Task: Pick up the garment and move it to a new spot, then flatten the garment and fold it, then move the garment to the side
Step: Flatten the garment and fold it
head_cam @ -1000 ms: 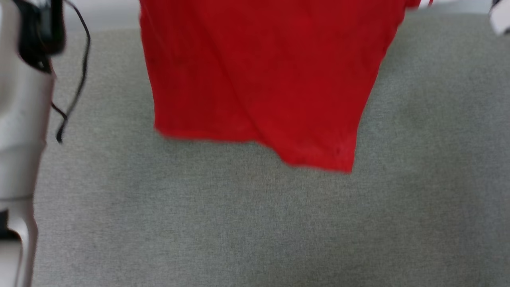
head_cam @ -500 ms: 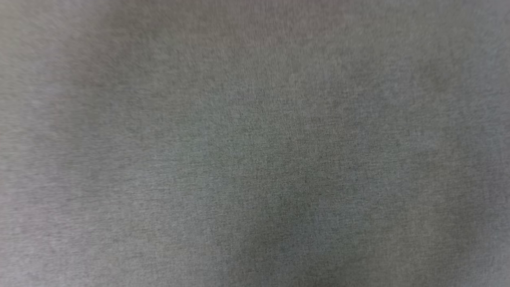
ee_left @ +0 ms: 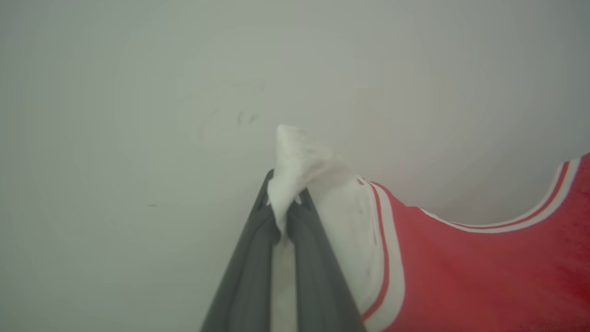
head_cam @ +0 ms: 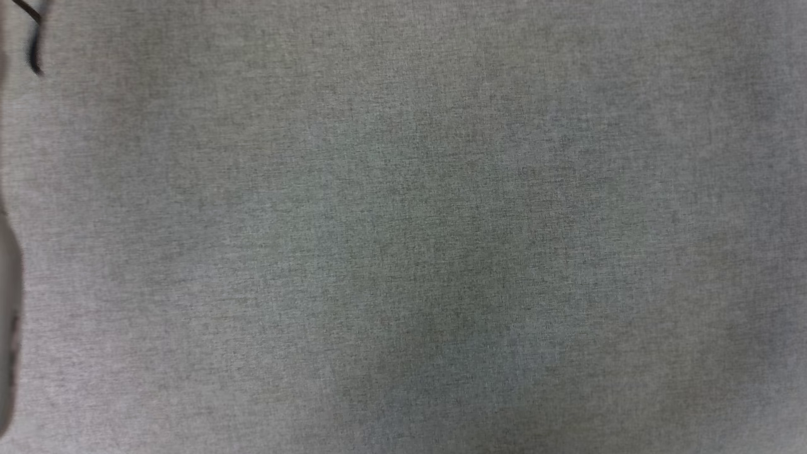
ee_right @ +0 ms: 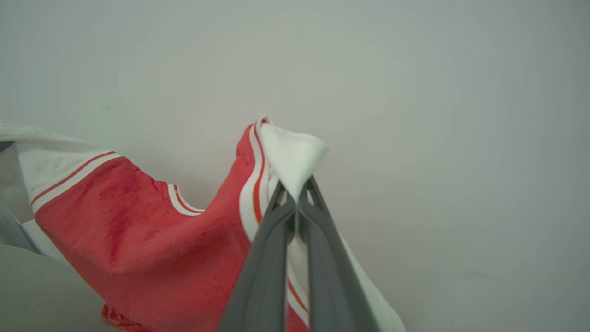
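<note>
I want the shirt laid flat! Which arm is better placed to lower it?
Right, but barely: the grey surface shows beside the garment in its view. Left pincer and right pincer both pinch white sleeve cloth, so they should lower together.

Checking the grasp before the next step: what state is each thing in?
garment: held up, spread between both grippers, unfolded
left gripper: shut on a white sleeve corner
right gripper: shut on the other white sleeve corner
grey surface: flat, smooth
</note>
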Robot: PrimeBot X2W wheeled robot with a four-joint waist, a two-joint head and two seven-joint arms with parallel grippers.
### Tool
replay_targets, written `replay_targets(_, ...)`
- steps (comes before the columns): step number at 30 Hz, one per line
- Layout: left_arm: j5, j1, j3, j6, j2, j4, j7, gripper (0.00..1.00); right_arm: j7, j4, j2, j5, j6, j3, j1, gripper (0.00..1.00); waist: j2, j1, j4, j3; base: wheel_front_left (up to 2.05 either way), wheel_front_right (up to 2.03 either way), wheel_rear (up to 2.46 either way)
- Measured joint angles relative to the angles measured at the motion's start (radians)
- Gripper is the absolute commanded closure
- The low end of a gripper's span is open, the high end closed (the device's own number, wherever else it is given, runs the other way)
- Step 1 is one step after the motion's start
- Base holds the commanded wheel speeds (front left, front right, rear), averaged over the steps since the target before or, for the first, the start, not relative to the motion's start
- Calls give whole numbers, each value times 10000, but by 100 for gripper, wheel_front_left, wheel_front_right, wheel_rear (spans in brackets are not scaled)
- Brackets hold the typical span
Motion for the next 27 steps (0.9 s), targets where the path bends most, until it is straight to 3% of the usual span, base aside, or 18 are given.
replay_targets(6,-382,825,82,-453,-485,1337,-345,100,-121,1208,134,418,-2,805,412,100,0,-1,98,-304,0,0,0)
replay_targets(12,-723,2361,353,-895,-867,1958,-456,100,-242,1774,35,1099,-2,1651,1919,100,0,-1,246,-1060,0,0,0)
replay_targets(20,-729,5939,1381,-1009,-828,487,-458,100,-704,1304,-395,2339,0,2732,4982,100,0,-3,405,-2584,0,0,0)
replay_targets(27,-533,9648,2546,-644,-851,-1787,-474,100,-1122,589,-867,3310,0,3243,7531,100,0,-3,441,-3989,0,0,0)
